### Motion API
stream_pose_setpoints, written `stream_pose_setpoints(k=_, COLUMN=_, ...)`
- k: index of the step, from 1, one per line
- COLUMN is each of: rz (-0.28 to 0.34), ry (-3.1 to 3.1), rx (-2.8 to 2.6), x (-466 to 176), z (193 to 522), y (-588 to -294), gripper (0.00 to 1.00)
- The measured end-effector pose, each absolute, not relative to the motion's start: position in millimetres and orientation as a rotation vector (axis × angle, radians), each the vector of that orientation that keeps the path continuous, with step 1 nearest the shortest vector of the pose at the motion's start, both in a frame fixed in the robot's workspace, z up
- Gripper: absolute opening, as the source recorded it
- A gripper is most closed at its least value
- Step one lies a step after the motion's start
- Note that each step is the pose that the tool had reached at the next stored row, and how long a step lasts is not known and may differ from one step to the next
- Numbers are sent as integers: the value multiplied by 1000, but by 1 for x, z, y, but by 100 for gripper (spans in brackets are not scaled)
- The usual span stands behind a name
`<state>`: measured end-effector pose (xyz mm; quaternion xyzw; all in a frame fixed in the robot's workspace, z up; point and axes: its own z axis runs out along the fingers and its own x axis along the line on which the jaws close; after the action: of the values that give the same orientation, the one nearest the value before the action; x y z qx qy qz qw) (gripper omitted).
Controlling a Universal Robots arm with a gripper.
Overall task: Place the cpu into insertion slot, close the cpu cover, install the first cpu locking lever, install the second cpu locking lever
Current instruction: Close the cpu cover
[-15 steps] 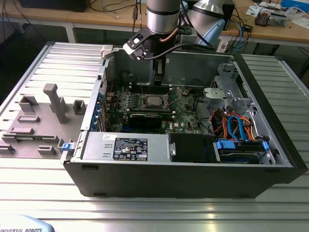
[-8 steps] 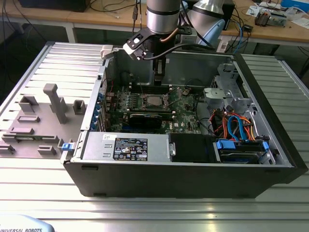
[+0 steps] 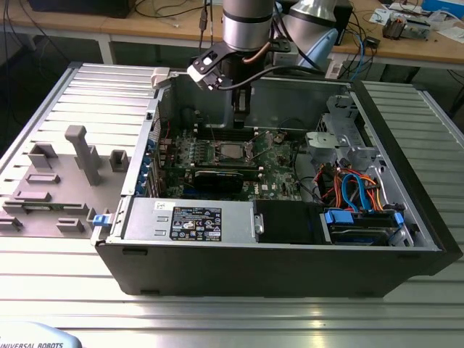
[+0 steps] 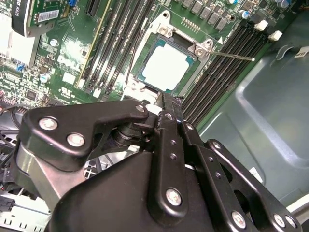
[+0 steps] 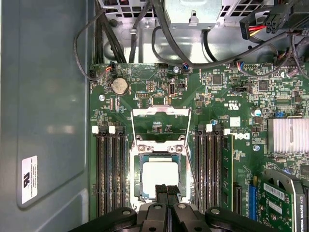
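The cpu (image 5: 161, 176) lies flat in the insertion slot (image 5: 137, 157) on the green motherboard, its dull silver top showing in both wrist views (image 4: 166, 67). The cpu cover (image 5: 161, 111) is swung open beyond the slot, its square window showing the board behind it. A thin locking lever (image 4: 232, 56) sticks out free beside the socket. My gripper (image 5: 166, 189) hovers just above the near edge of the cpu, shut with nothing between its black fingers (image 4: 170, 108). In the exterior view the gripper (image 3: 241, 119) hangs inside the case over the cpu (image 3: 232, 151).
Black memory slots (image 5: 108, 174) flank the socket on both sides. A finned heatsink (image 5: 289, 135) and an expansion card (image 5: 282, 203) lie to one side. Cables (image 5: 159, 38) cross the case's far end. The case walls (image 3: 145, 145), power supply (image 3: 188, 217) and drive bay (image 3: 362, 217) surround the board.
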<state>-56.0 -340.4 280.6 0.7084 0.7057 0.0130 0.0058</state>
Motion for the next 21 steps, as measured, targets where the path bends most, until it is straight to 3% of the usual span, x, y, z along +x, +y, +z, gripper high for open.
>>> stream_pose_setpoints(k=21, rz=41, ry=2209, rx=2217, x=-45, z=281, y=-340, gripper=11)
